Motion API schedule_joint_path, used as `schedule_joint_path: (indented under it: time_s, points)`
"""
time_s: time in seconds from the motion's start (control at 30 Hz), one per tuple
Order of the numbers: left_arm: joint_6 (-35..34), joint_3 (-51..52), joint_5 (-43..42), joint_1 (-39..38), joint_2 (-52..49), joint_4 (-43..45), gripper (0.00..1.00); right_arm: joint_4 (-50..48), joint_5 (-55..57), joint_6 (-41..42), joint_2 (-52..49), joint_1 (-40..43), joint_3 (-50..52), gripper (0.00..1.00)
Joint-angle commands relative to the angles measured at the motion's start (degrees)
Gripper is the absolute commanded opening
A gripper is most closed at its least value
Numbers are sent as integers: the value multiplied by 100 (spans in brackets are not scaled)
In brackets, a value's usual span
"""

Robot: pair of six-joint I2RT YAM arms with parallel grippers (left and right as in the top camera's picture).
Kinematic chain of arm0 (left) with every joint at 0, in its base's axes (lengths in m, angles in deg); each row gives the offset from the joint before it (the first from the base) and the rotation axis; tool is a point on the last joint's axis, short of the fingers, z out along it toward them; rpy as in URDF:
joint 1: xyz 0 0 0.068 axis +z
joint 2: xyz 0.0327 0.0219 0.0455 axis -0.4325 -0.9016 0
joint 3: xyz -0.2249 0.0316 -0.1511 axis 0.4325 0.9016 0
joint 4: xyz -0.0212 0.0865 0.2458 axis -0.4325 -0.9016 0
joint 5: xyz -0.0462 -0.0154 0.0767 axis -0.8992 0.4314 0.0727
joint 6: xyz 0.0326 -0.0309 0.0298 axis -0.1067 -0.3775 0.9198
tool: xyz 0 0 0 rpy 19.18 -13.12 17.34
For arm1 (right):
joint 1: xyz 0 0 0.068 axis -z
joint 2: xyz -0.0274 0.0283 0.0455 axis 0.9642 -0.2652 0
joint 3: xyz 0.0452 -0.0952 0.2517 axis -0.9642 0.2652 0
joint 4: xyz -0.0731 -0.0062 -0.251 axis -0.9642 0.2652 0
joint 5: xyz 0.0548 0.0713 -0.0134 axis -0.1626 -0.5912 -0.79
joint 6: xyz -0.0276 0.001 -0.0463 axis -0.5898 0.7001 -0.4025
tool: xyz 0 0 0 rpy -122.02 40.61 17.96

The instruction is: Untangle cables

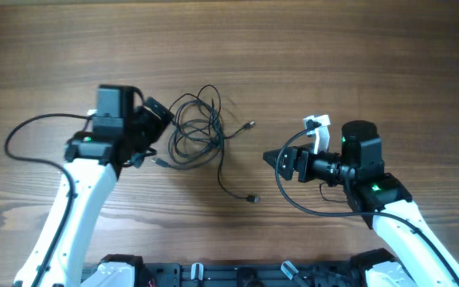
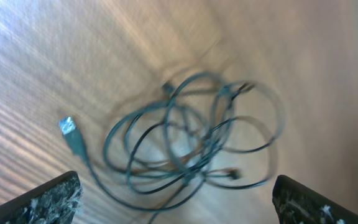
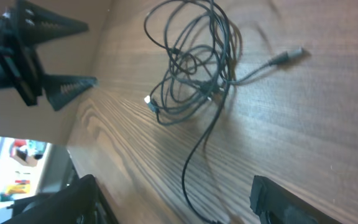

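The cables (image 1: 198, 127) lie as one loose black tangle on the wooden table, left of centre. One strand trails down to a plug (image 1: 253, 198), and another plug (image 1: 250, 124) points right. My left gripper (image 1: 159, 131) is just left of the tangle. In the left wrist view it (image 2: 179, 208) stands open, the cables (image 2: 191, 143) lying ahead of its fingers, with nothing gripped. My right gripper (image 1: 271, 158) is right of the tangle and faces it. It (image 3: 173, 205) is open too, with a single strand (image 3: 194, 162) running down between its fingers and the cables (image 3: 191, 68) beyond.
The left arm's thick cable (image 1: 22, 135) loops out over the table at the far left. A white tag (image 1: 317, 123) sticks up on the right arm. The right wrist view shows the table's edge (image 3: 82, 155) and the left gripper (image 3: 55, 56).
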Motion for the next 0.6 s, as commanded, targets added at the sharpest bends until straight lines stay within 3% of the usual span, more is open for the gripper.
schedule_joint_path:
  time_s: [0.0,0.17,0.33,0.5,0.57]
  points:
    - [70,-142,-546,496,234,-116,100,48,807,-247,-109,-267,-549,80]
    - [72,-142,-568,704,232,-494,100,55,1508,-90,-612,-774,-1047,77]
    - [72,-140,-568,699,232,-605,100,61,1624,55,-1902,-1143,-1993,66]
    - [72,-140,-568,699,232,-605,100,-310,1690,72,-2924,-1464,-2520,64]
    - [74,-140,-568,699,232,-605,100,-586,2107,476,-3322,-1609,-2603,62]
